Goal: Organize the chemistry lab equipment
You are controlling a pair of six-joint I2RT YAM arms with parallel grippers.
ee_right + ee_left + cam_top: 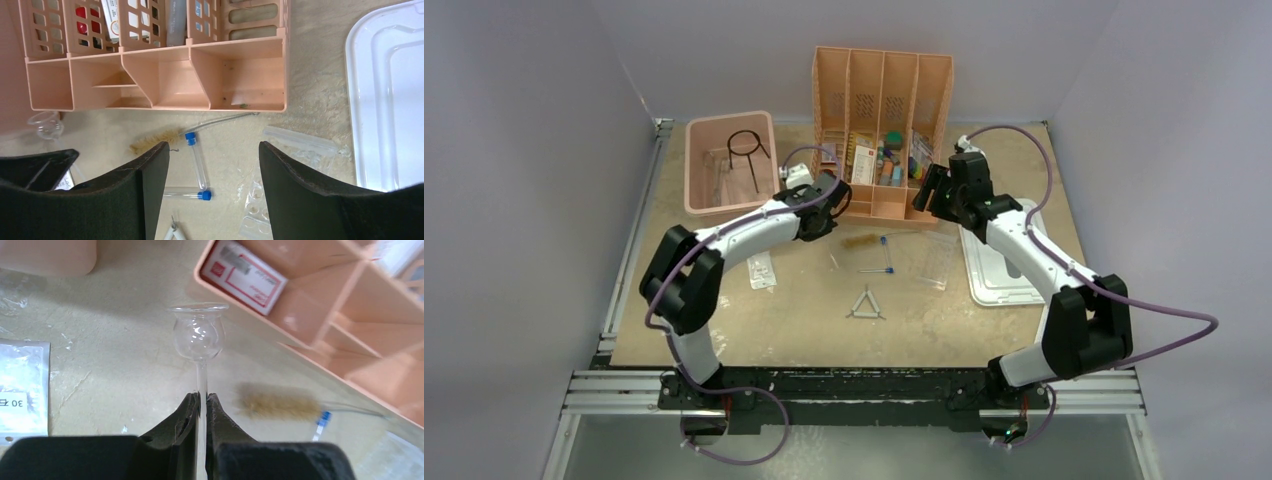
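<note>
My left gripper (829,203) is shut on the thin stem of a clear glass funnel (197,335), whose round bulb sticks out past the fingertips (190,405) over the table, close to the orange organizer (350,315). My right gripper (929,190) is open and empty, hanging over the organizer's front right corner. A bristle brush (150,142), the clear tube rack (257,207) and the white triangle (865,305) lie on the table. The black ring tripod (746,150) stands in the pink bin (696,165). A clear packet (761,268) lies at the left. I cannot make out the tongs.
The orange divider organizer (882,120) with colourful small items stands at the back centre. The white lid (999,270) lies at the right, under the right arm. Grey walls close in the sides and back.
</note>
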